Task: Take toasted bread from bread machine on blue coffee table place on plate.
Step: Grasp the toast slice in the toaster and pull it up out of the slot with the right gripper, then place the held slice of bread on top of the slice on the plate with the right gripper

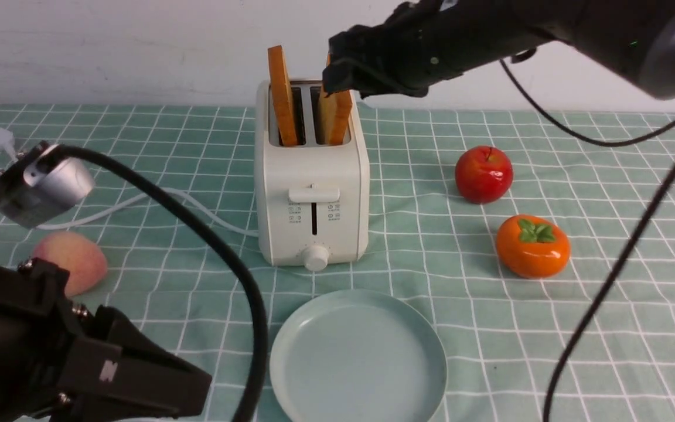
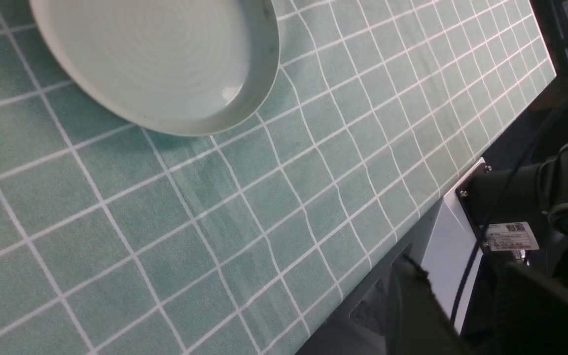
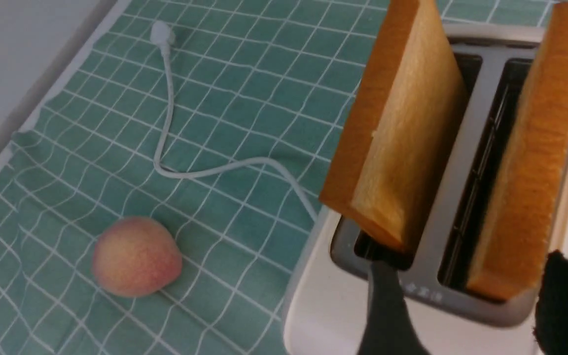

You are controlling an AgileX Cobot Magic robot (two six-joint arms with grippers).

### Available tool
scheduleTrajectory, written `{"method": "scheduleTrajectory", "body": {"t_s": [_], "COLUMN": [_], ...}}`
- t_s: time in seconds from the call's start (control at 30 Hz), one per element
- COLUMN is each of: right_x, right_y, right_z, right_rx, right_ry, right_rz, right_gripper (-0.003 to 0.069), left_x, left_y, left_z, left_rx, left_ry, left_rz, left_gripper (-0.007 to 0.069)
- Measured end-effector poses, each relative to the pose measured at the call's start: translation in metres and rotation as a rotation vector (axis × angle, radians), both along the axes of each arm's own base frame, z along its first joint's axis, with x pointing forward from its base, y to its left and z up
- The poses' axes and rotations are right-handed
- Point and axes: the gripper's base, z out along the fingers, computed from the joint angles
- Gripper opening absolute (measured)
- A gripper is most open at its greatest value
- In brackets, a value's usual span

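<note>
Golden toasted bread (image 1: 282, 97) stands on edge in both slots of the bread machine (image 1: 312, 193). The machine sits midway across the blue coffee table (image 1: 490, 351), nearer its far edge than its near one.

The right gripper (image 1: 342, 87) is at the top of the right-hand slice (image 1: 336, 120). In the right wrist view its fingers (image 3: 387, 305) stand apart, one on each side of that slice. There is a clear gap on the side facing the other slot, so nothing is clamped. The other slice is untouched.

The left gripper (image 2: 456, 281) hangs by the near edge of the table, left of the plate (image 1: 372, 328), its jaws partly apart and empty. The plate lies bare at the middle of the near edge, just in front of the bread machine.

The step in hand looks like the grasp on the first slice. The next move calls for the jaws to close squarely on the slice's two broad faces, firmly enough to hold but not to crush. A straight upward pull should follow, so the crust clears the slot rim without dragging the light bread machine along. After that comes a carry toward the near edge, where the slice is laid flat on the plate
</note>
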Motion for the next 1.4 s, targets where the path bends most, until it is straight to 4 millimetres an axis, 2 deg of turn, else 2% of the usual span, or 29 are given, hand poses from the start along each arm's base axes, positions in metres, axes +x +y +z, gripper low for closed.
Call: {"method": "scheduleTrajectory", "body": {"t_s": [0.1,0.2,0.23,0.37,0.53,0.63,0.8,0.83,0.87,0.9,0.93,0.97,1.03,1.1,1.13,1.17,1.23,1.27,1.3,1.33,1.37,1.4], "right_x": [0.016,0.025,0.026,0.026,0.024,0.018,-0.014,-0.023,-0.046,-0.058,-0.060,-0.079,-0.103,-0.116,-0.120,-0.121,-0.123,-0.124,-0.129,-0.132,-0.133,-0.137], "right_y": [0.006,0.009,0.009,0.009,0.008,0.005,-0.009,-0.013,-0.024,-0.029,-0.031,-0.040,-0.053,-0.059,-0.060,-0.060,-0.056,-0.055,-0.050,-0.046,-0.046,-0.041], "right_z": [-0.026,-0.045,-0.048,-0.044,-0.038,-0.024,0.034,0.047,0.075,0.085,0.087,0.101,0.110,0.104,0.093,0.093,0.054,0.051,0.017,-0.001,-0.005,-0.027], "right_rx": [-0.012,-0.028,-0.029,-0.023,-0.023,-0.015,-0.025,-0.038,-0.075,-0.106,-0.119,-0.171,-0.260,-0.310,-0.326,-0.323,-0.315,-0.312,-0.273,-0.230,-0.233,-0.154], "right_ry": [0.007,0.017,0.020,0.006,0.002,-0.015,-0.091,-0.102,-0.127,-0.120,-0.122,-0.109,-0.051,0.023,0.088,0.088,0.256,0.270,0.413,0.482,0.492,0.553], "right_rz": [-0.022,-0.033,-0.034,-0.039,-0.032,-0.026,0.011,0.024,0.050,0.070,0.072,0.097,0.136,0.165,0.176,0.176,0.213,0.217,0.258,0.284,0.281,0.301], "right_gripper": [0.0384,0.0304,0.0251,0.0094,0.0078,0.0078,0.0078,0.0078,0.0078,0.0078,0.0078,0.0078,0.0078,0.0078,0.0078,0.0078,0.0078,0.0078,0.0078,0.0078,0.0078,0.0078], "left_x": [0.000,0.000,-0.001,-0.001,-0.002,-0.002,-0.002,-0.002,-0.002,-0.002,-0.002,0.000,0.004,0.007,0.009,0.009,0.010,0.010,0.010,0.010,0.010,0.010], "left_y": [0.000,0.000,0.000,-0.001,-0.001,-0.001,-0.003,-0.003,-0.005,-0.005,-0.006,-0.007,-0.008,-0.008,-0.007,-0.007,-0.007,-0.007,-0.007,-0.007,-0.007,-0.007], "left_z": [0.000,0.000,0.000,0.001,0.001,0.001,0.002,0.003,0.005,0.006,0.007,0.009,0.012,0.014,0.015,0.015,0.015,0.015,0.015,0.015,0.015,0.015], "left_rx": [-0.003,-0.004,-0.003,-0.012,-0.016,-0.019,-0.041,-0.049,-0.080,-0.096,-0.105,-0.135,-0.173,-0.193,-0.196,-0.196,-0.197,-0.197,-0.197,-0.197,-0.197,-0.197], "left_ry": [0.000,0.003,0.007,0.012,0.013,0.014,0.019,0.021,0.027,0.027,0.027,0.020,-0.004,-0.023,-0.036,-0.035,-0.042,-0.042,-0.042,-0.043,-0.043,-0.044], "left_rz": [0.001,-0.002,-0.006,-0.011,-0.012,-0.012,-0.011,-0.009,-0.007,-0.004,-0.003,0.011,0.049,0.079,0.097,0.097,0.106,0.106,0.106,0.107,0.107,0.108], "left_gripper": [0.0238,0.0238,0.0238,0.0238,0.0238,0.0238,0.0238,0.0238,0.0238,0.0238,0.0238,0.0238,0.0238,0.0238,0.0238,0.0238,0.0238,0.0238,0.0238,0.0238,0.0238,0.0238]}}
